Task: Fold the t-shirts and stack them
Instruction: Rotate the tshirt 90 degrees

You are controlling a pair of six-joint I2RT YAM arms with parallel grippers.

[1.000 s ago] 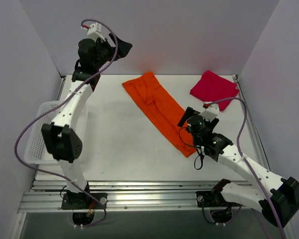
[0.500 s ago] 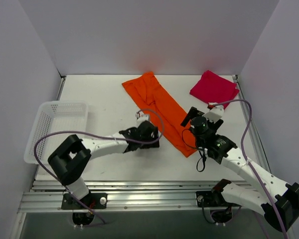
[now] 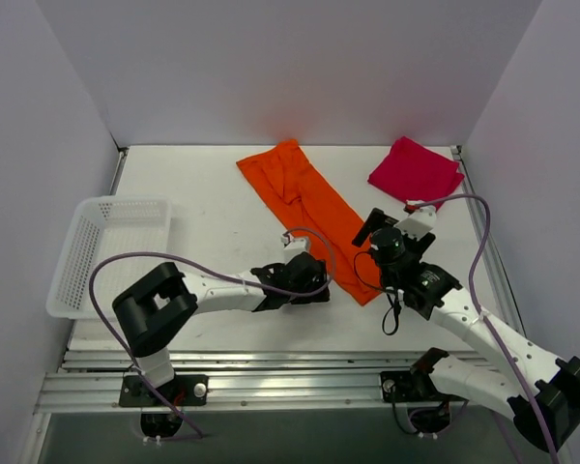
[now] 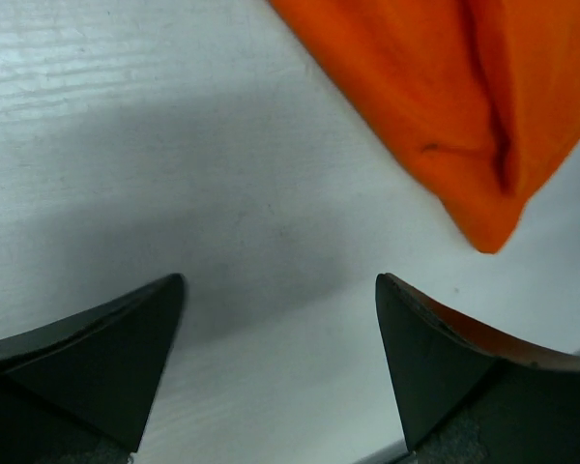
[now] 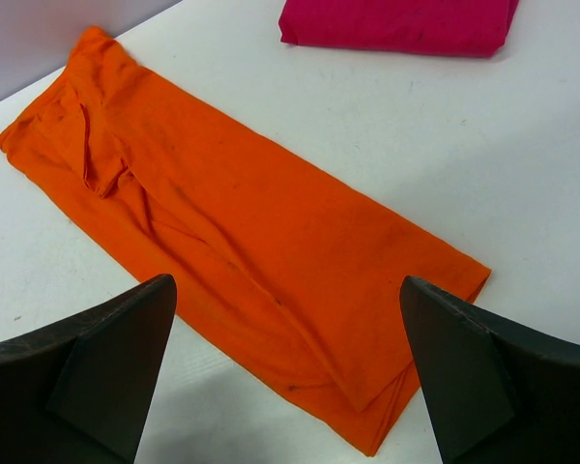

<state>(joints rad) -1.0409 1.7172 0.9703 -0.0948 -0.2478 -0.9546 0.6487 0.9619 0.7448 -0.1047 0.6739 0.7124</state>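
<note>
The orange t-shirt (image 3: 314, 208) lies as a long, lengthwise-folded strip running diagonally from the back centre toward the front right. Its near end (image 4: 445, 106) shows just ahead of my left gripper. The red t-shirt (image 3: 416, 172) lies folded at the back right and also shows in the right wrist view (image 5: 396, 24). My left gripper (image 3: 317, 288) is low over the bare table beside the strip's near end, open and empty (image 4: 280, 290). My right gripper (image 3: 369, 230) hovers over the near half of the orange t-shirt (image 5: 242, 232), open and empty (image 5: 285, 285).
A white mesh basket (image 3: 106, 253) stands at the table's left edge. White walls close the back and both sides. A purple cable loops along each arm. The table's front rail (image 3: 271, 367) runs along the near edge.
My left arm has swung down from high at the back left to the table and moved right to the orange t-shirt's near end. My right gripper has shifted slightly.
</note>
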